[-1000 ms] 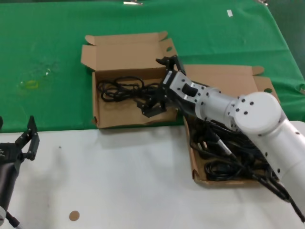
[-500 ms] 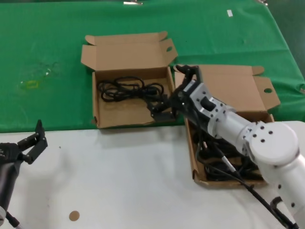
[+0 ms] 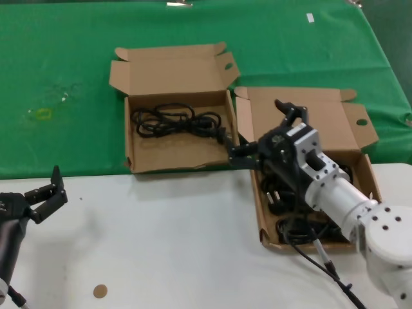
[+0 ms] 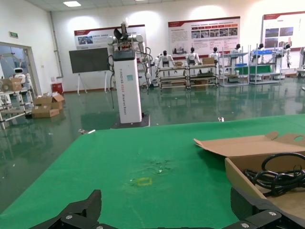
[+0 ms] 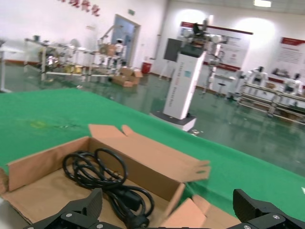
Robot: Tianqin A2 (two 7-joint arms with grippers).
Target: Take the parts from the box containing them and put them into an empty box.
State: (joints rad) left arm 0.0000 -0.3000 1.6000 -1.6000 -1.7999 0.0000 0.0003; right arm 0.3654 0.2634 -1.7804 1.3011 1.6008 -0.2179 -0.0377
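Parts (image 3: 302,219) fill right box (image 3: 309,125); one cord (image 3: 174,120) in left box (image 3: 161,74).

Bright, even overhead light across all three views.
Ceiling lamps (image 4: 72,3) glare off the glossy hall floor (image 4: 57,138); soft shadows under the box w/ the oval hole (image 3: 174,129); right wrist view slightly blurred, bkgd hazy, near fingers sharp.

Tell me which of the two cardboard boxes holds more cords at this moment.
The right box, under the right gripper: it holds a dense pile of cords. The left box holds one cord bundle.
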